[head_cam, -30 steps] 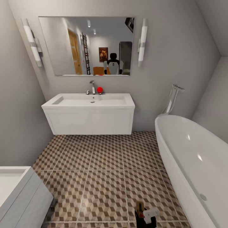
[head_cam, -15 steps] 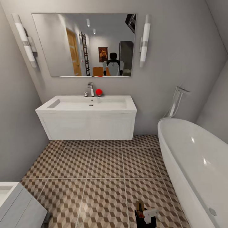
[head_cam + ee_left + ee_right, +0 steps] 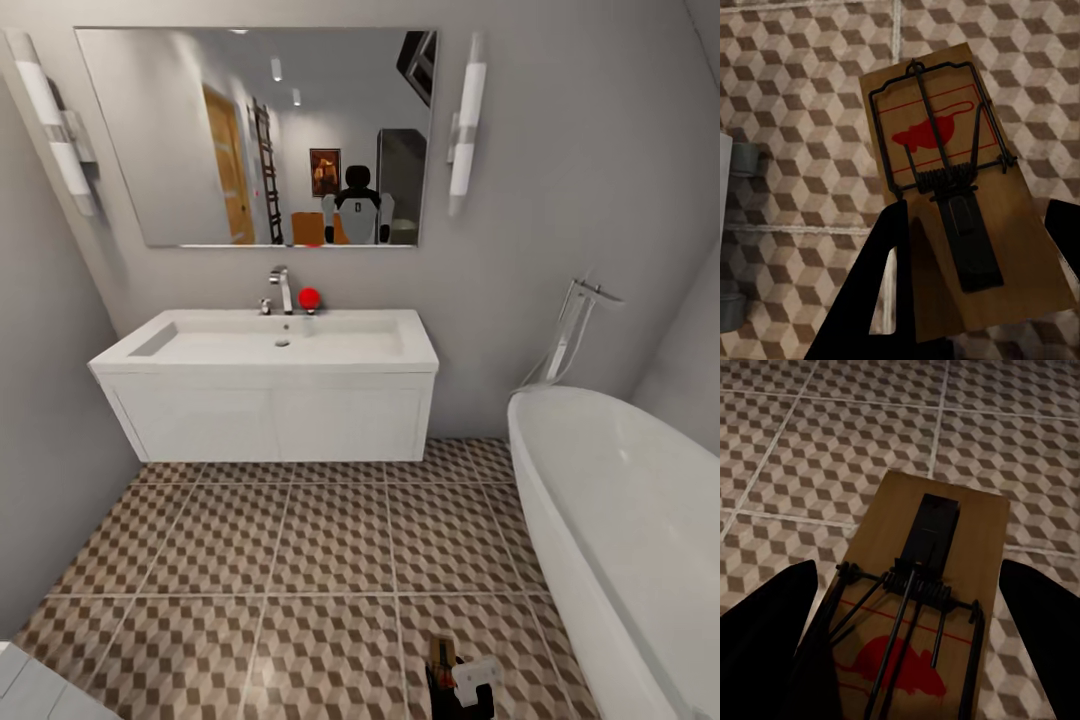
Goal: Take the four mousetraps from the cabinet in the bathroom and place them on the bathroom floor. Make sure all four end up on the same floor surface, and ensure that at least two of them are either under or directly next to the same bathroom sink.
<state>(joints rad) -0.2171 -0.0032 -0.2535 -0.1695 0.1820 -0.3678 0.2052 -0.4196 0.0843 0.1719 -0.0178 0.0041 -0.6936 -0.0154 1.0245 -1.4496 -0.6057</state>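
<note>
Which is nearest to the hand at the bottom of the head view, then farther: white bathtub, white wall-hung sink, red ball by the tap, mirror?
1. White oval bathtub, right of the hand.
2. White wall-hung sink, ahead across the tiles.
3. Small red ball, on the sink's back edge.
4. Rectangular wall mirror, above the sink.

Grey walls; wide mirror [image 3: 255,135] on far wall, tube sconce [image 3: 466,120] either side. White bathtub [image 3: 630,540] right, chrome filler [image 3: 575,325] behind it.
</note>
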